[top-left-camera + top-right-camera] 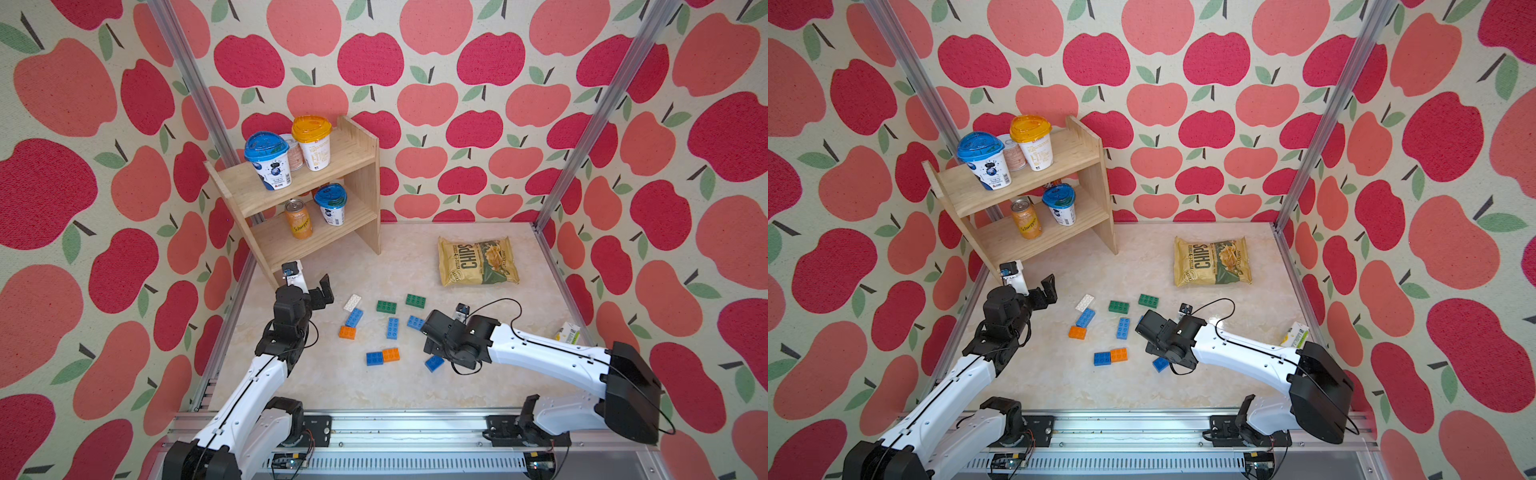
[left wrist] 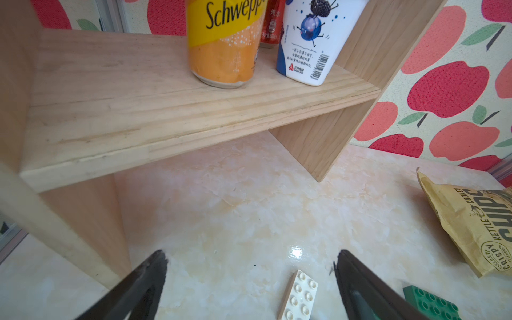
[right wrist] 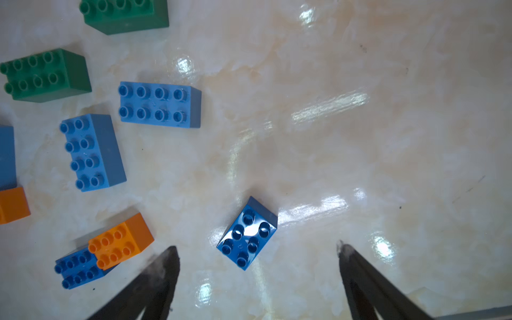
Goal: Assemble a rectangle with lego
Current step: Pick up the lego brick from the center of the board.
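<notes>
- Lego bricks (image 1: 392, 327): blue, green, orange and white, scattered loose on the marble table (image 1: 365, 395), lower centre of both top views.
- Right gripper (image 3: 256, 246): jaws spread wide, gripping nothing. A small dark blue brick (image 3: 247, 232) lies between its fingertips, clear of both.
- Left gripper (image 2: 251, 252): jaws spread wide, empty, near the white brick (image 2: 300, 296).

My fingers (image 3: 158, 277) are black. Nearest the tan-and-green chips bag (image 1: 478, 262) the lego (image 1: 415, 300) is green; farther off blue, orange, one white. Cream marbled table (image 1: 374, 386), apple-patterned red-and-pink walls (image 1: 457, 124).
</notes>
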`<state>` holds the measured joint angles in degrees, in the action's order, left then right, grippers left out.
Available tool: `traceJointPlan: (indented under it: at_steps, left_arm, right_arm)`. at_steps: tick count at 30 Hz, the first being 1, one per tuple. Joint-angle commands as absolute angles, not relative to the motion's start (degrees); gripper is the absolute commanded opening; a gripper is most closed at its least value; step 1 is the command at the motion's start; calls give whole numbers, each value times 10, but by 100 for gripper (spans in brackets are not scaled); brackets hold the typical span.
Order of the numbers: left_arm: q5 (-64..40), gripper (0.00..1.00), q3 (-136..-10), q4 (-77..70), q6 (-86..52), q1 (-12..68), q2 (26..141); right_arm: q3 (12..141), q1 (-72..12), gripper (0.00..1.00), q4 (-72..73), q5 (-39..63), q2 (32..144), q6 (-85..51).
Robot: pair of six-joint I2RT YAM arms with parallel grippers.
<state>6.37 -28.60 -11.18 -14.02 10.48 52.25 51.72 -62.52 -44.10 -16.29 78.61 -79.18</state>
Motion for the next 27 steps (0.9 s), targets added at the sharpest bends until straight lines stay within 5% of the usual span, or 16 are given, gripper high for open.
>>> traceJointPlan:
  at_steps: [1, 6, 20, 27]
  left_arm:
    - [34, 97, -316, -92, -153, 98, 536]
    - [21, 97, -322, -95, -153, 98, 551]
    - [9, 97, -307, -115, -144, 94, 539]
    - [11, 97, -303, -116, -149, 89, 528]
  right_arm:
    - [493, -627, 84, -415, -102, 782, -848]
    - [489, -622, 71, -410, -78, 809, -856]
    - [516, -576, 57, -376, -30, 909, -781]
    - [565, -574, 40, -408, -28, 959, -735]
